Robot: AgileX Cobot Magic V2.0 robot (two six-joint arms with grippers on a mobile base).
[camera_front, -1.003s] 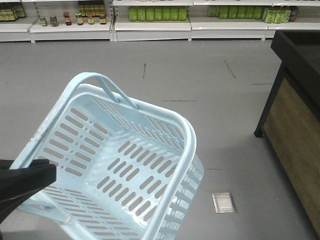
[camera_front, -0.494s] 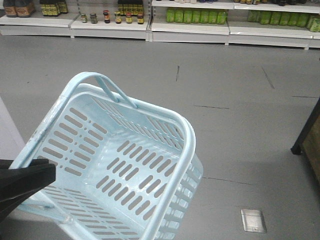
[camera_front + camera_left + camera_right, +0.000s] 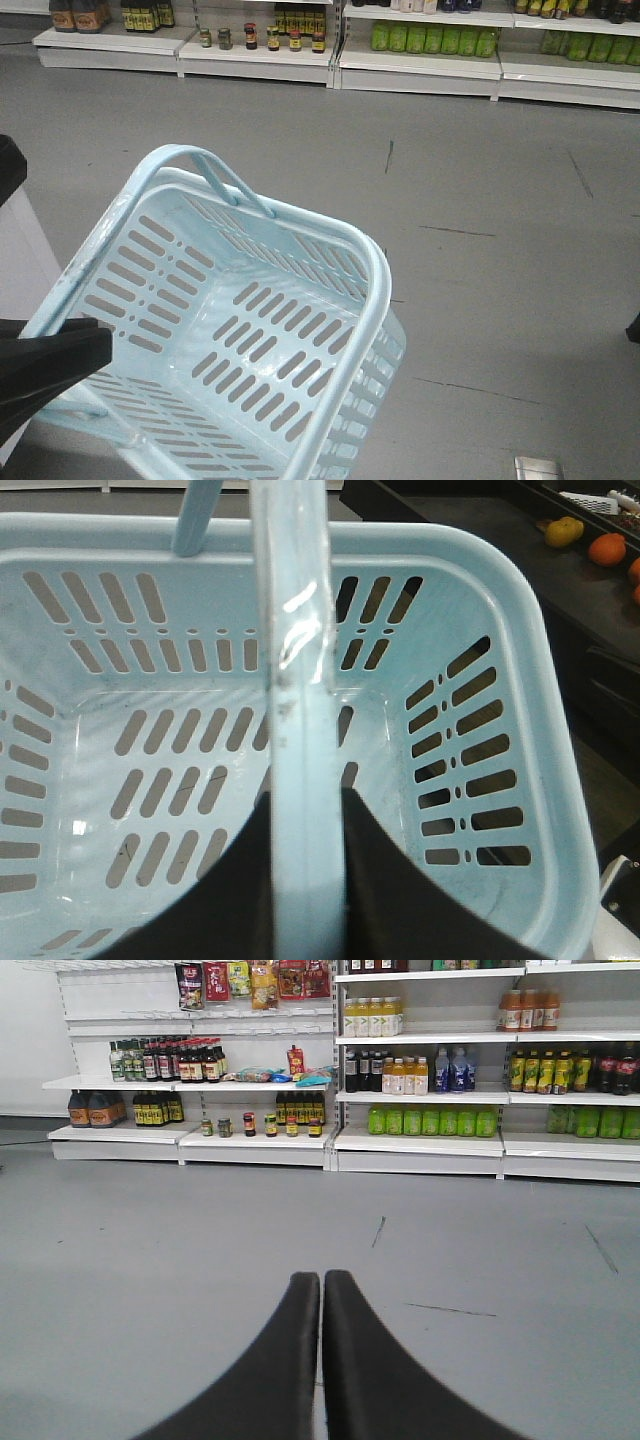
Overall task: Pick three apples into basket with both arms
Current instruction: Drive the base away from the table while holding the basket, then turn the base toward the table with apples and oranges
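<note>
Basket (image 3: 230,300) hangs tilted from left hand (image 3: 305,810), mouth facing upward.

the basket (image 3: 378,300) is pale blue-white, its walls and bottom patterned with rows of long slots and small dots. its handle (image 3: 300,680) is the same pale blue, with a glossy glint. the left gripper (image 3: 305,810) and right gripper (image 3: 321,1282) are black. the floor (image 3: 180,1230) is plain grey with thin dark lines. the shelves (image 3: 430,1142) are white, with a row of green bottles (image 3: 430,1121). the surface (image 3: 470,520) is black, the fruit (image 3: 606,548) on it orange.
</note>
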